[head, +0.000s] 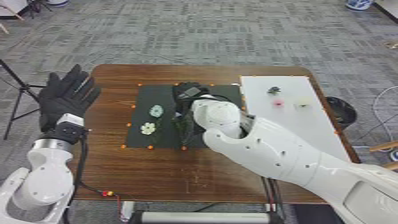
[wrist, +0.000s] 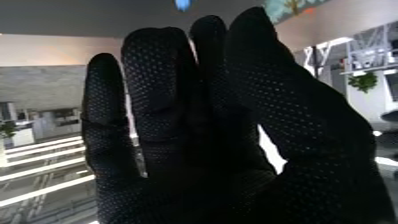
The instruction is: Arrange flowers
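Left of center, the white flower (head: 147,128) lies on the dark mat (head: 165,142), the pale green flower (head: 156,110) beyond. The pink flower (head: 277,102) is right of center. The right hand (head: 188,91), center, is narrow: fingers straight, thumb close, apparently empty. Caution: a low sideways sweep could displace the 2 leftmost flowers.

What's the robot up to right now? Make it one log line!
right hand: over dark mat | on mat: pale green flower, white flower | white sheet: dark flower, pink flower, cream flower | left hand: open, beside table
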`<action>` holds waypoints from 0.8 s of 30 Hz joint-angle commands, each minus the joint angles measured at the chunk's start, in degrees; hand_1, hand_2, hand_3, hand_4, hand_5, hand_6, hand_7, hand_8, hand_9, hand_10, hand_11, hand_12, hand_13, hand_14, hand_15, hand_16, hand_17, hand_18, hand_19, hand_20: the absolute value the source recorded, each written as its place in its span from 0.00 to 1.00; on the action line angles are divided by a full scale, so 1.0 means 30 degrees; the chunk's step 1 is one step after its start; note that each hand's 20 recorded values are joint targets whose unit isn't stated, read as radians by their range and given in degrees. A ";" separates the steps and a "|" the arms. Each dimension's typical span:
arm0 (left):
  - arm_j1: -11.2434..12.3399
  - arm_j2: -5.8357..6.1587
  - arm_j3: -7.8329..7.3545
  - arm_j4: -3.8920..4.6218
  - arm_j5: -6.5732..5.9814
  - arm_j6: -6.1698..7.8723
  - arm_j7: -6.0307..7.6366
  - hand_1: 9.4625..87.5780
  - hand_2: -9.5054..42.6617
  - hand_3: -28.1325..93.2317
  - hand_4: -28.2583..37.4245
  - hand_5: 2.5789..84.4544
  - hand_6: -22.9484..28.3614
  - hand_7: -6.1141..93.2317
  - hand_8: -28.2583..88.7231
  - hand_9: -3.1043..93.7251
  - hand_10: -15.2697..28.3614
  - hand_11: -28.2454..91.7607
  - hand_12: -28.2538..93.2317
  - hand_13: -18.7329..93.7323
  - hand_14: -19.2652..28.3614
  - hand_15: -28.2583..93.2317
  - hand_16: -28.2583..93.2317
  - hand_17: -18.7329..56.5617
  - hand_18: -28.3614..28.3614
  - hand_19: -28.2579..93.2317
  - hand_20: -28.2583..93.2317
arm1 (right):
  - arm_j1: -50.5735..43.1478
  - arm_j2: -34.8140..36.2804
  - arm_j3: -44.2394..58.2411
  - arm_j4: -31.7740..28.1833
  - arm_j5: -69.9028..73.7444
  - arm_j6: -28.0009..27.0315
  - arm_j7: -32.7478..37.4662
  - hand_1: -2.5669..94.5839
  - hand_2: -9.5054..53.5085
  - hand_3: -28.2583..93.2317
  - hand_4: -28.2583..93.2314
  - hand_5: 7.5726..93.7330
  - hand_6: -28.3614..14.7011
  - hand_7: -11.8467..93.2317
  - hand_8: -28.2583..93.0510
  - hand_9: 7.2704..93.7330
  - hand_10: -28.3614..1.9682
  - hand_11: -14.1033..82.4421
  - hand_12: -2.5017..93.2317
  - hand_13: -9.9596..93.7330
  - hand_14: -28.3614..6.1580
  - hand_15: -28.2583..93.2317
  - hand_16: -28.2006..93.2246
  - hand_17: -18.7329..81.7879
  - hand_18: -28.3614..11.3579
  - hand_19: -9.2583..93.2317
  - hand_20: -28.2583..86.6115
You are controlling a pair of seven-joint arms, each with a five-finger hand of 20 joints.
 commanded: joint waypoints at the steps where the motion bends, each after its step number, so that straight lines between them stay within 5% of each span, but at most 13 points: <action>1: 0.1039 -0.0330 -0.0290 -0.0712 -0.0006 0.0331 0.0024 0.22 0.49 0.76 0.00 0.42 0.62 0.11 0.18 0.30 0.67 0.35 0.31 0.33 0.67 0.33 0.21 0.16 0.74 0.48 0.30 | -0.1211 0.1781 0.2562 -0.3115 0.0480 -0.0828 0.0635 0.57 0.00 0.81 0.02 0.66 0.61 0.30 0.20 0.63 0.48 0.30 0.20 0.71 0.61 0.68 0.57 0.45 0.17 0.76 0.52; 3: 0.0213 -0.0265 0.0218 -0.0462 -0.0230 0.0731 0.0275 0.22 0.49 0.76 0.00 0.42 0.62 0.11 0.18 0.30 0.66 0.35 0.31 0.33 0.67 0.33 0.21 0.16 0.74 0.48 0.30 | -0.1826 0.2345 0.4008 -0.3702 0.0690 -0.1645 0.0949 0.56 0.00 0.81 0.02 0.65 0.61 0.30 0.15 0.62 0.48 0.30 0.20 0.70 0.58 0.69 0.56 0.45 0.17 0.76 0.52; 7: -0.0511 0.0081 0.0682 -0.0347 -0.0027 0.0796 0.0180 0.22 0.49 0.77 0.00 0.43 0.62 0.11 0.18 0.31 0.66 0.35 0.31 0.33 0.66 0.34 0.21 0.16 0.74 0.49 0.30 | -0.3350 0.4037 0.6573 -0.4933 0.1343 -0.2079 0.1485 0.54 0.00 0.82 0.02 0.63 0.58 0.27 0.14 0.59 0.45 0.28 0.20 0.69 0.54 0.69 0.53 0.45 0.16 0.77 0.52; 15: -0.0940 0.0230 0.0692 -0.0330 0.0565 0.0600 -0.0139 0.22 0.49 0.77 0.00 0.43 0.62 0.11 0.18 0.31 0.66 0.36 0.30 0.33 0.66 0.34 0.21 0.16 0.74 0.49 0.30 | -0.6830 0.7216 1.0379 -0.7016 0.1522 -0.1136 0.2951 0.54 0.00 0.81 0.03 0.61 0.58 0.26 0.15 0.57 0.45 0.26 0.19 0.69 0.52 0.68 0.50 0.45 0.15 0.77 0.52; 24: -0.0822 0.0124 0.0580 -0.0121 0.1119 0.0424 -0.0670 0.25 0.43 0.78 0.00 0.43 0.61 0.11 0.18 0.30 0.66 0.36 0.30 0.32 0.65 0.33 0.21 0.16 0.74 0.49 0.30 | -0.9295 0.8705 1.3344 -0.6280 0.1339 -0.1631 0.4132 0.55 0.00 0.82 0.03 0.55 0.55 0.22 0.15 0.49 0.45 0.23 0.17 0.68 0.49 0.65 0.50 0.44 0.14 0.77 0.51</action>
